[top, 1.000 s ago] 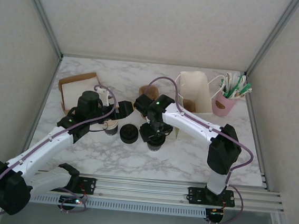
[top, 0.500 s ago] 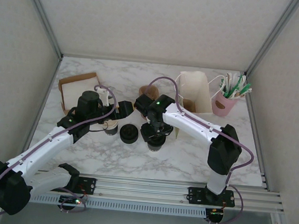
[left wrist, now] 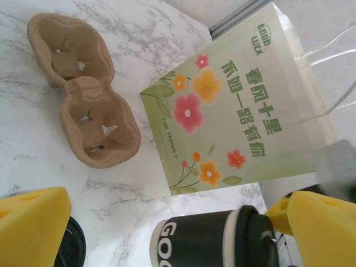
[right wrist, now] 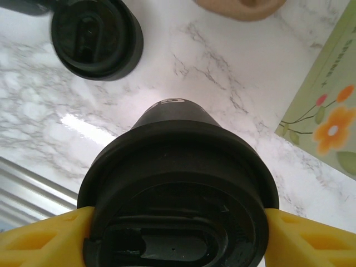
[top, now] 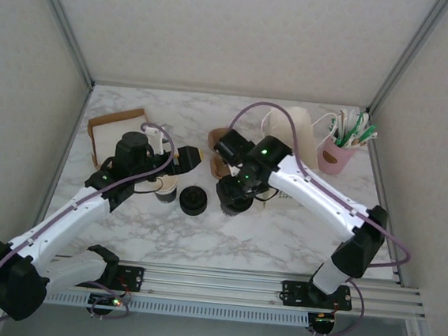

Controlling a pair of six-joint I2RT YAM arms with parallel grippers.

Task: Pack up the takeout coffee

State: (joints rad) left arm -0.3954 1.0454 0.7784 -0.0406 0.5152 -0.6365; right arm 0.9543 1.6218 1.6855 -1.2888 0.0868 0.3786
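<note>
Yellow pads (right wrist: 39,239) of R gripper (right wrist: 178,233) pinch lidded coffee cup (right wrist: 178,161) at rim, beside flowered paper bag (right wrist: 331,111); L gripper (left wrist: 169,211) hangs spread wide above marble table (left wrist: 33,139).

White marble-veined tabletop (top: 281,237), pale textured wall panels (top: 237,34) at the back and both sides, aluminium corner posts (top: 63,21) slanting up, slotted aluminium rail (top: 213,281) along the near edge, soft even light.

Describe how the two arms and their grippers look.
The left arm and right arm have white links, black joints and bases, and a looping purple cable each. A green light glows on the right arm. Gripper fingers are yellow wedges.
</note>
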